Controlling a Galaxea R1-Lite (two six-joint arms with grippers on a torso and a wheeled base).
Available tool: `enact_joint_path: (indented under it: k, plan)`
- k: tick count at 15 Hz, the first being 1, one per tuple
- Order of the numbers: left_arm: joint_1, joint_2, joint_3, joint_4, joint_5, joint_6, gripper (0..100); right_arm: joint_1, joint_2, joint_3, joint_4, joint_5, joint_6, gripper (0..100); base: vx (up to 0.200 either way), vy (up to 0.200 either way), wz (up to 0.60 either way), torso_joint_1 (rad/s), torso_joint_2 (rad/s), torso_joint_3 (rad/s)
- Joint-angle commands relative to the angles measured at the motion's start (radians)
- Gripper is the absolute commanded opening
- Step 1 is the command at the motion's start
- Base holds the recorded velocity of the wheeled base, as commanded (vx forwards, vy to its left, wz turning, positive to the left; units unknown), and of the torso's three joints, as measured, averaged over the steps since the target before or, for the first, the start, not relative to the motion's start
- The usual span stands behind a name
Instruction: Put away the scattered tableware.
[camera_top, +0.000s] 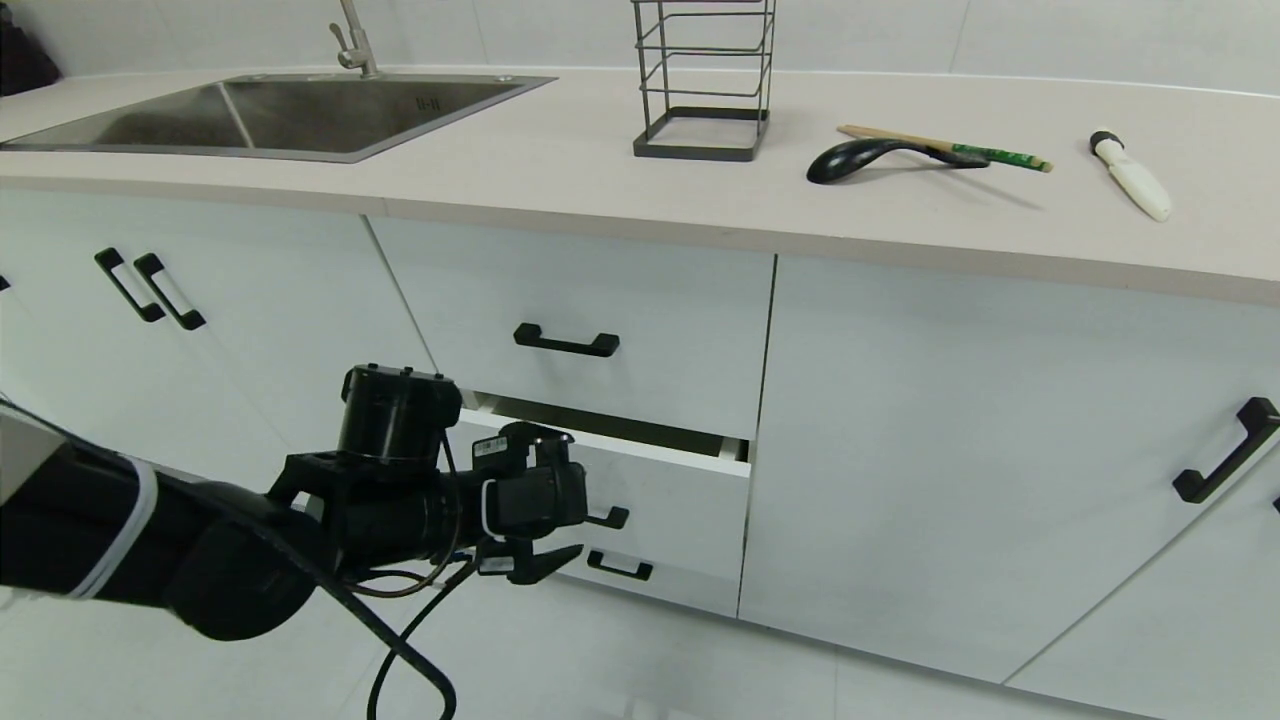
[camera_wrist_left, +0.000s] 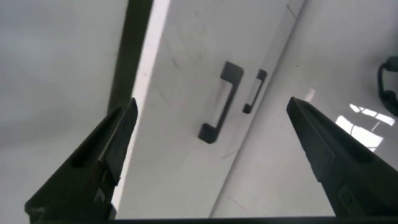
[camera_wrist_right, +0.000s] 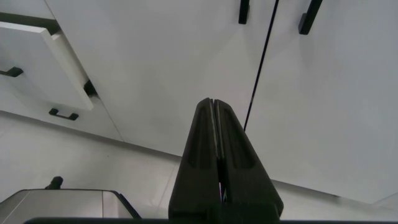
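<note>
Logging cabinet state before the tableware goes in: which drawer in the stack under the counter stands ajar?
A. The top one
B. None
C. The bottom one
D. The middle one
D: the middle drawer is pulled out from the cabinet, with a dark gap showing above its front, while the top drawer sits flush.

Kitchen, domestic in style. Steel sink (camera_top: 300, 115) with tap (camera_top: 353, 42) set in a pale counter (camera_top: 560, 170); below it white cupboards (camera_top: 950, 450) and drawers (camera_top: 600, 290) with black handles (camera_top: 566, 343) — one drawer ajar. On the counter: wire rack (camera_top: 700, 150), black spoon (camera_top: 870, 157), chopsticks (camera_top: 950, 148). Glossy pale floor (camera_top: 700, 660).
</note>
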Motion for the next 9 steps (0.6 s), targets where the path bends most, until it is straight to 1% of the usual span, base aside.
enact_joint_path:
  k: [1,3,5,7,9]
  plan:
    - [0.005,0.072,-0.085,0.022,-0.004,-0.001,100,0.000,0.001,0.000,0.000,0.001,-0.001,0,0.000,0.000,0.00,0.000,0.00,0.000]
    - [0.009,0.117,-0.163,0.068,-0.021,0.003,100,0.000,0.001,0.000,0.000,0.001,-0.001,0,0.000,0.000,0.00,0.000,0.00,0.000]
    - [0.011,0.158,-0.192,0.071,-0.021,0.005,100,0.000,0.001,0.000,0.000,0.001,-0.001,0,0.000,0.000,0.00,0.000,0.00,0.000]
    - [0.011,0.188,-0.197,0.065,-0.021,0.005,100,0.000,0.001,0.000,0.000,0.001,-0.001,0,0.000,0.000,0.00,0.000,0.00,0.000]
    - [0.014,0.217,-0.234,0.065,-0.021,0.006,100,0.000,0.001,0.000,0.000,0.001,-0.001,0,0.000,0.000,0.00,0.000,0.00,0.000]
